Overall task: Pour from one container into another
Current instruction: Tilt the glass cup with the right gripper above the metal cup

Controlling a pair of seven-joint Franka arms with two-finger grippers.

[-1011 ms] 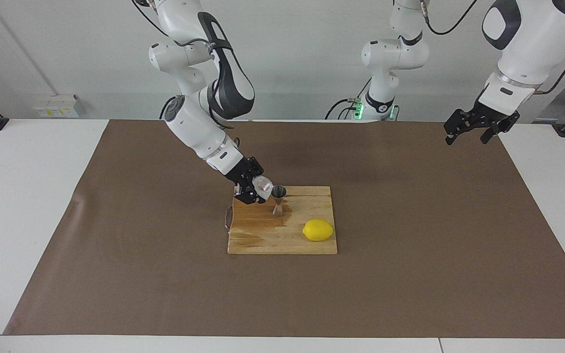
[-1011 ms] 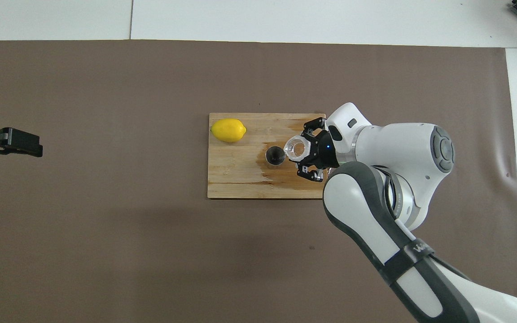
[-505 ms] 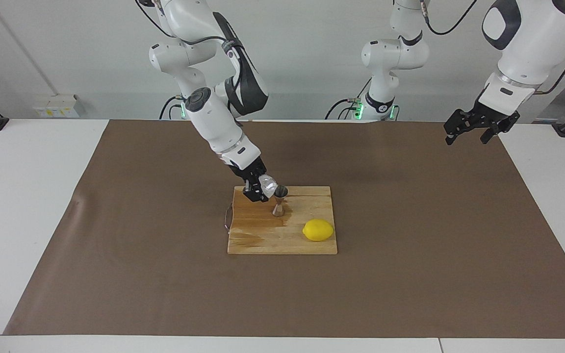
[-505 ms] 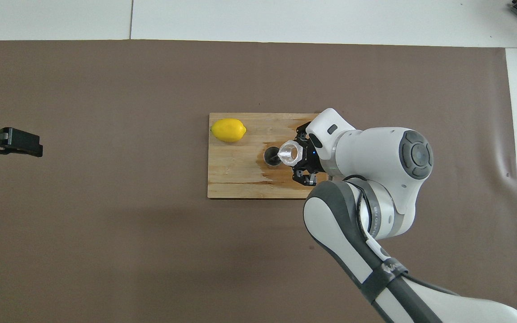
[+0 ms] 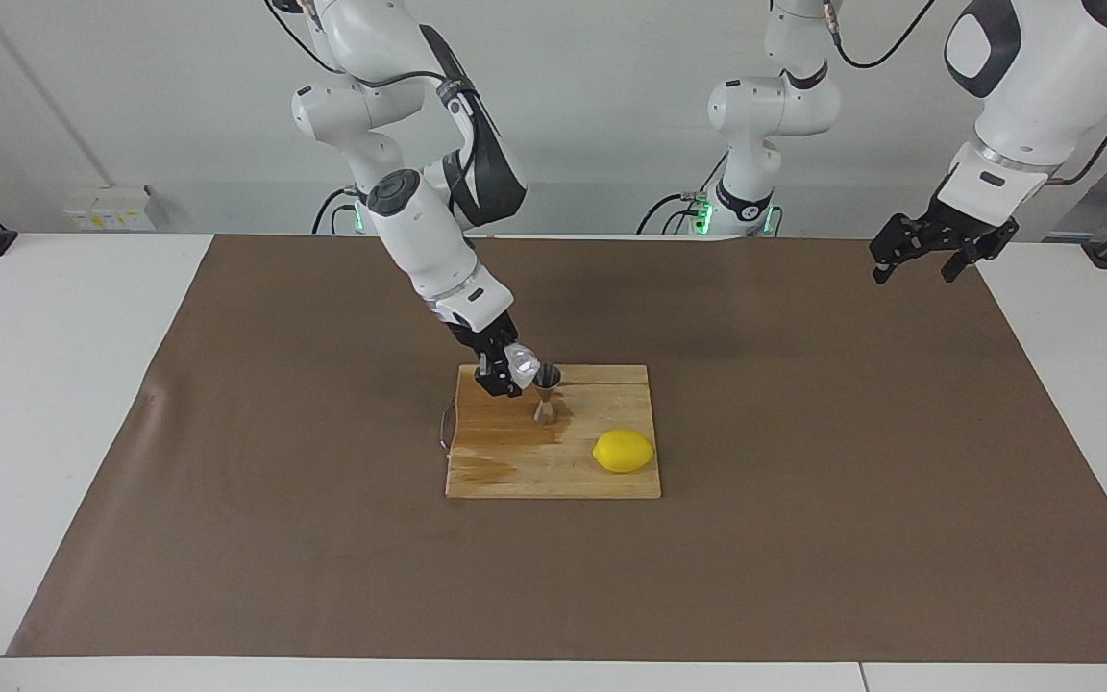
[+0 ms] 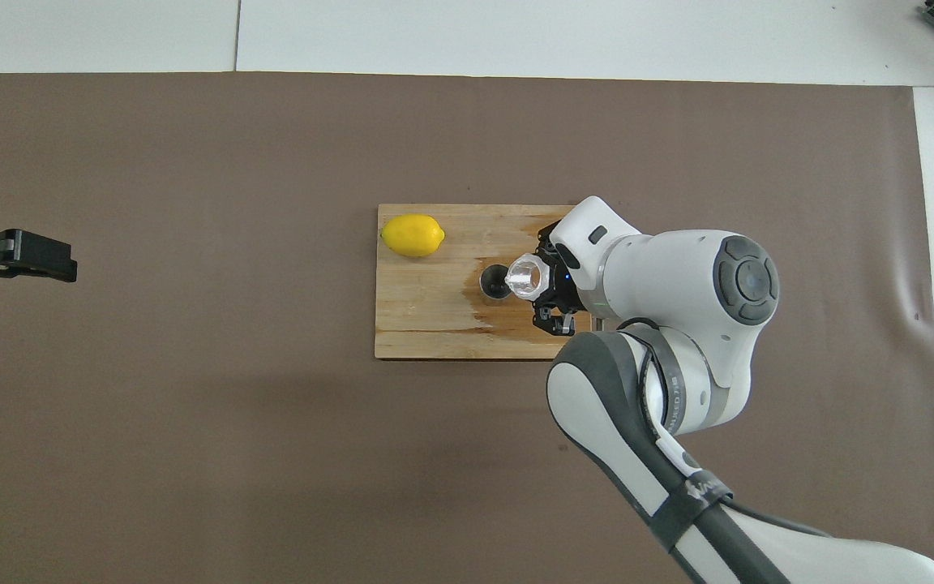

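Note:
My right gripper (image 5: 507,370) (image 6: 544,284) is shut on the small clear faceted glass cup (image 5: 521,362) (image 6: 525,276). The cup hangs tilted, its mouth turned toward the open top of the steel jigger (image 5: 546,393) (image 6: 494,283). The jigger stands upright on the wooden cutting board (image 5: 553,471) (image 6: 426,324), close beside the cup. My left gripper (image 5: 917,258) (image 6: 37,259) waits open in the air over the mat's edge at the left arm's end of the table, holding nothing.
A yellow lemon (image 5: 623,451) (image 6: 412,235) lies on the board, farther from the robots than the jigger. A dark wet stain (image 6: 507,320) spreads over the board around the jigger. A brown mat (image 5: 803,461) covers the table under the board.
My right arm has swung upright and turned its wrist, tipping the cup further and bringing its mouth closer to the jigger's top. The left arm has not moved.

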